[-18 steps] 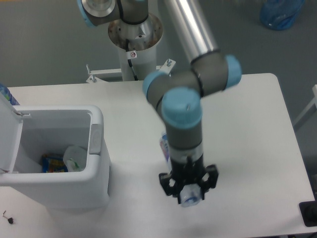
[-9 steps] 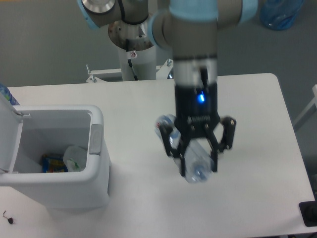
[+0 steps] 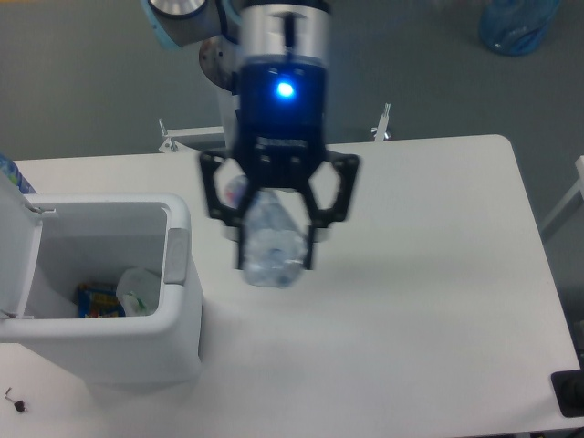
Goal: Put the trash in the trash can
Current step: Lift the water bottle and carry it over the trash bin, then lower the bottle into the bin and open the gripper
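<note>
bottle [image 3: 270,245]: crushed clear plastic, held up off the table, just right of the trash can's right wall and a bit above its rim level in the pic; lower end looks blurred, label colour hard to tell.
gripper [image 3: 276,248]: fingers pinching the bottle from both sides, pointing down; blue light lit on the wrist above it.
wrapper [image 3: 137,290]: crumpled whitish translucent w/ a green bit, lying inside the trash can, toward its right wall.
trash can [image 3: 182,301]: big white boxy bin, rounded corners, standing on the table's left part; grey tab on its right rim; white lid hinged open at its left side, upright.
snack packet [image 3: 99,300]: blue & yellow, on the can's bottom, touching the wrapper on its left.
table [image 3: 438,301]: white, the can sits on it; surface right of the can is under the held bottle.
arm base [image 3: 246,82]: white column behind the table, up & right of the can.
blue bag [image 3: 517,23]: on the grey floor, far right of the can, top corner.
small dark bit [image 3: 14,400]: on the table by the can's lower-left corner, too small to id.
</note>
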`<action>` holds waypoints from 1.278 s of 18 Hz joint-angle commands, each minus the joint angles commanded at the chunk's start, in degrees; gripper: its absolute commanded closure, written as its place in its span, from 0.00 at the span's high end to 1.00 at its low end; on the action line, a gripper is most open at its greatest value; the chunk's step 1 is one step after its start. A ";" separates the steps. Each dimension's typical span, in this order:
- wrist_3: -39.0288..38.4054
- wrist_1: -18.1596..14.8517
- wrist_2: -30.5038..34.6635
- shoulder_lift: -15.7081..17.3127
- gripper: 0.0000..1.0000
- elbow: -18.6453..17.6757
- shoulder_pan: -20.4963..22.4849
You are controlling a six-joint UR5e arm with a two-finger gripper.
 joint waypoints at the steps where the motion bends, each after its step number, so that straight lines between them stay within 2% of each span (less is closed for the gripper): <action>1: 0.00 0.00 0.00 0.18 0.59 -0.09 -0.70; 11: 0.44 0.00 0.00 -0.96 0.59 -0.27 -6.06; 23: 0.79 0.00 0.35 -3.16 0.59 0.00 -8.71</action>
